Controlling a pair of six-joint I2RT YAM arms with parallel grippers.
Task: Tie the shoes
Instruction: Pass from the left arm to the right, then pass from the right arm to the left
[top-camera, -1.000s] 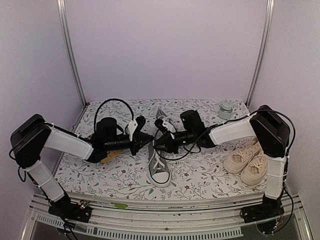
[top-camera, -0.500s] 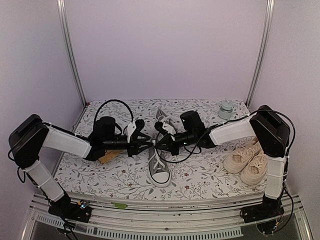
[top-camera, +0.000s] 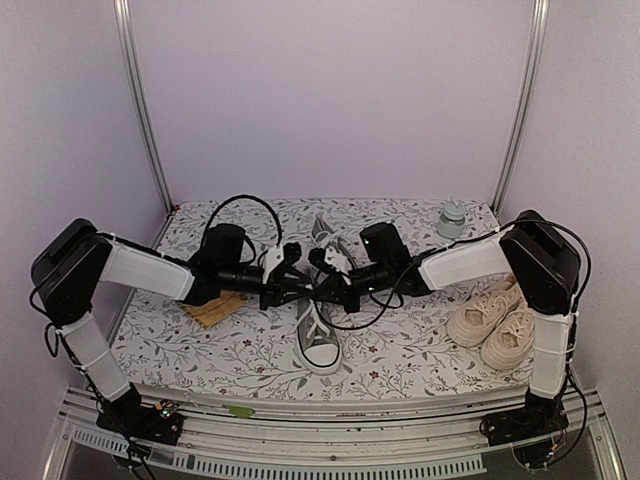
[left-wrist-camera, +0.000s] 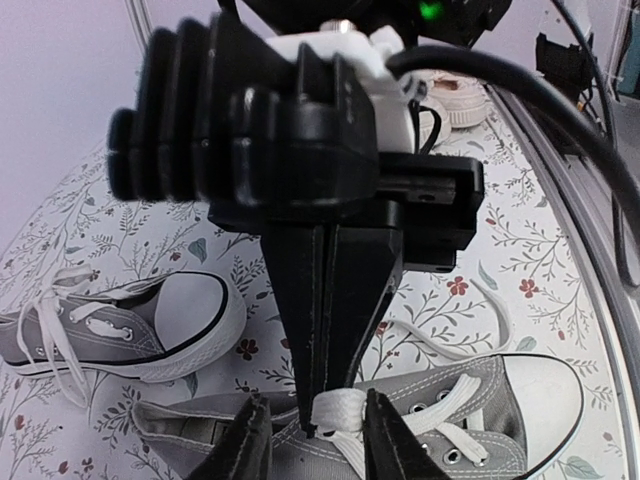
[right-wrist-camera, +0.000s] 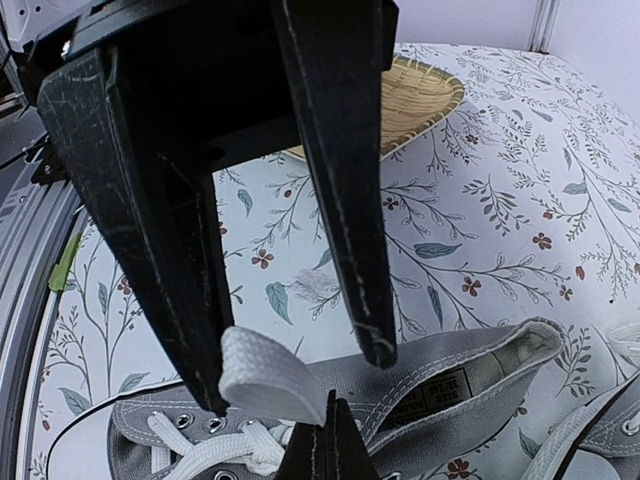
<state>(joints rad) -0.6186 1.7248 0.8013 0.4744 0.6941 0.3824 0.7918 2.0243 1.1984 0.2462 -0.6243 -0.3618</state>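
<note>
One lace (left-wrist-camera: 340, 411) | inside open left pincer (left-wrist-camera: 312, 428) | clamped by right pincer (right-wrist-camera: 322, 440)

The top camera looks down from above and behind the arm bases, far back, taking in the whole floral table (top-camera: 400, 365). The wrist cameras sit very close, facing each other — the left's fills with the right gripper (left-wrist-camera: 318, 408), the right's with the left gripper (right-wrist-camera: 297, 384) — sharing the white lace (left-wrist-camera: 342, 410) and grey sneaker (left-wrist-camera: 480, 395).
</note>
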